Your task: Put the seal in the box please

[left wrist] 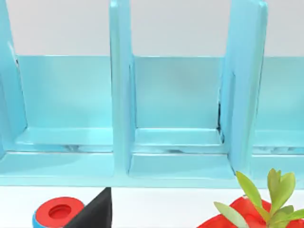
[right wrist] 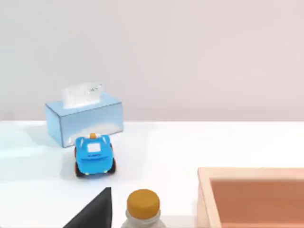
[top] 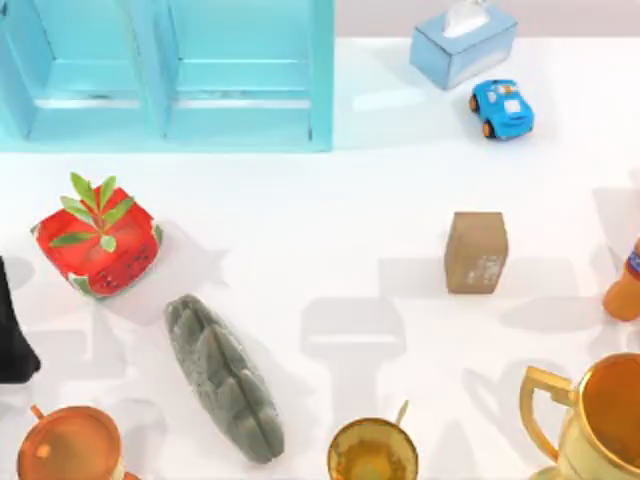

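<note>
Grey ridged lump (top: pixel 224 377) near front; seal (top: pixel 476 252) upright, well apart right

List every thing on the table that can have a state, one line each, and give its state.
seal: upright, free on the table, not boxed
tissue box: tissue sticking out
toy car: on its wheels
bottle: capped
ridged lump: lying flat
shelf unit: compartments empty
</note>
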You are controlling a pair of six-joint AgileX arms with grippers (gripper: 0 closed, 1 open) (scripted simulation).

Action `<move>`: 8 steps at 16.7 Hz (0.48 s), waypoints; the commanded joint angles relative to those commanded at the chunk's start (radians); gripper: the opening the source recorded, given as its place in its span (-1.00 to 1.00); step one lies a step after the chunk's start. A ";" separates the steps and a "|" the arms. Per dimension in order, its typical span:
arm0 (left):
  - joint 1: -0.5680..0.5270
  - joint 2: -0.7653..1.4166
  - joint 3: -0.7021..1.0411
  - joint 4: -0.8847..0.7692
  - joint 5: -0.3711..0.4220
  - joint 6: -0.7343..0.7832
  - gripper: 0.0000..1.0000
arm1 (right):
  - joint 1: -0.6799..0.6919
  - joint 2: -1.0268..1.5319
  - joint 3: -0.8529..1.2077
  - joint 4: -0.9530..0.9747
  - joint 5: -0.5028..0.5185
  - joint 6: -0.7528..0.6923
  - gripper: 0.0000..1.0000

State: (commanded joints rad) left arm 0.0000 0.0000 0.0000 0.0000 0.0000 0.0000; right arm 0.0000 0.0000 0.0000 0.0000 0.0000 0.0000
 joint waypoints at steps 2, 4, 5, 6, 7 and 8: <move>0.000 0.000 0.000 0.000 0.000 0.000 1.00 | 0.000 0.000 0.000 0.000 0.000 0.000 1.00; 0.000 0.000 0.000 0.000 0.000 0.000 1.00 | 0.006 0.029 0.029 -0.027 0.001 0.007 1.00; 0.000 0.000 0.000 0.000 0.000 0.000 1.00 | 0.013 0.060 0.059 -0.054 0.002 0.015 1.00; 0.000 0.000 0.000 0.000 0.000 0.000 1.00 | 0.022 0.100 0.099 -0.088 0.003 0.025 1.00; 0.000 0.000 0.000 0.000 0.000 0.000 1.00 | 0.033 0.151 0.147 -0.129 0.003 0.037 1.00; 0.000 0.000 0.000 0.000 0.000 0.000 1.00 | 0.047 0.213 0.205 -0.176 0.004 0.052 1.00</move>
State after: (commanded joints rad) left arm 0.0000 0.0000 0.0000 0.0000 0.0000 0.0000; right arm 0.0468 0.2125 0.2047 -0.1761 0.0039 0.0516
